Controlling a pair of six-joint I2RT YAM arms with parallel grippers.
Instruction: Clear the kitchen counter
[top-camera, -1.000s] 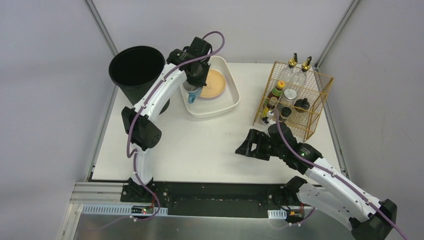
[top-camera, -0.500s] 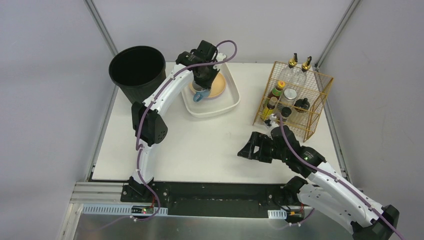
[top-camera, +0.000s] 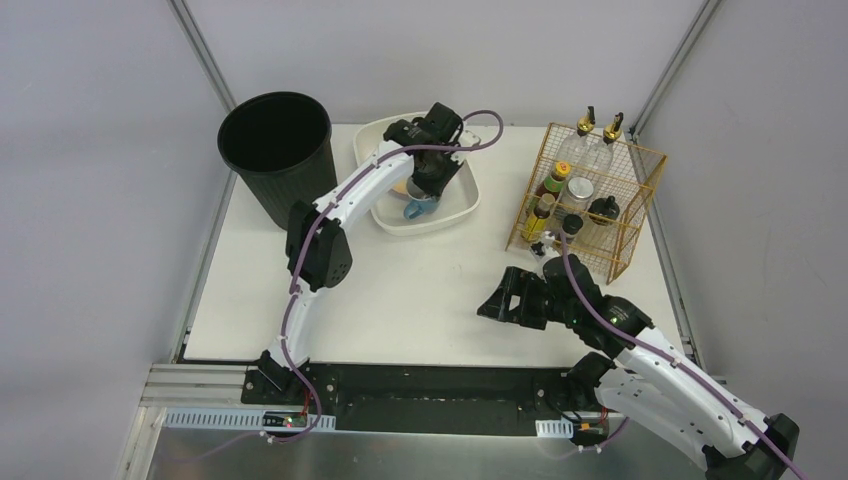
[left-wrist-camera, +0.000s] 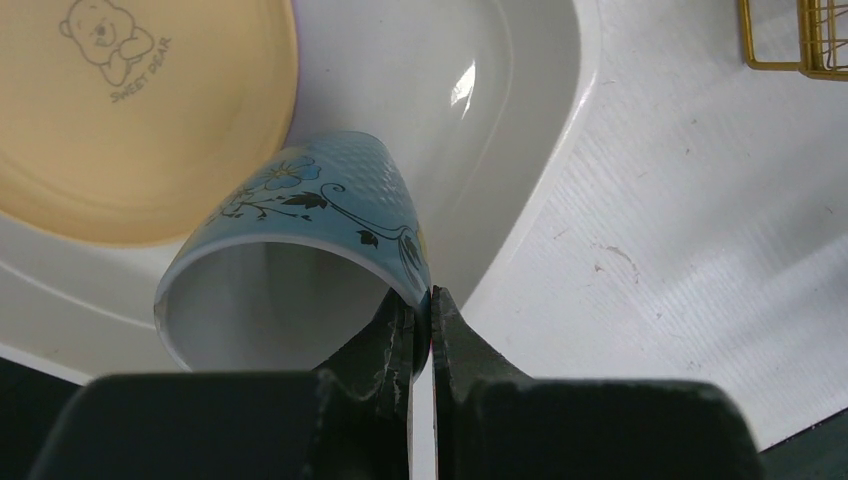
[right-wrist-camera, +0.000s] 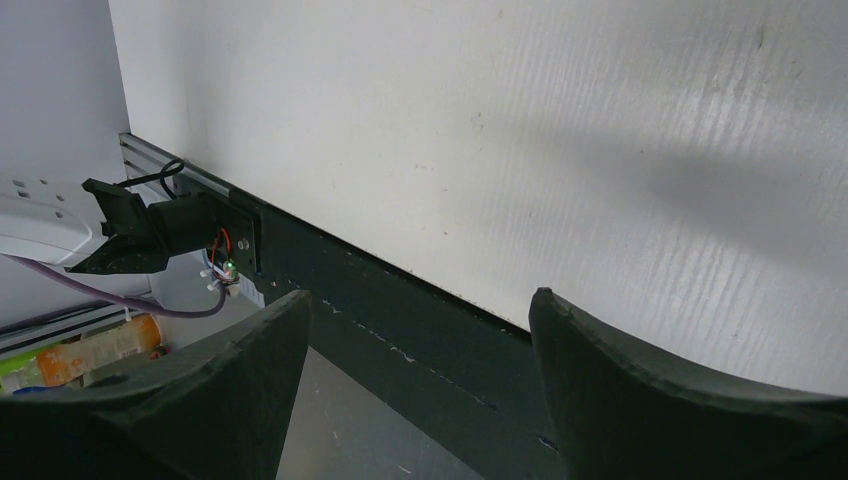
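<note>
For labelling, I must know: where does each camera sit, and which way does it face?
Top external: above, behind the bases, looking down on the kitchen counter; both arms show.
Left wrist: over the basin, looking down; left end effector pinches the blue cup.
Right wrist: facing the counter's black rail; open right end effector shows.
Shared: top and left wrist both show basin and cup.

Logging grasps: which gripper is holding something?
The left gripper, fingers shut on the blue floral cup's rim over the white basin; the right gripper is open and empty.
</note>
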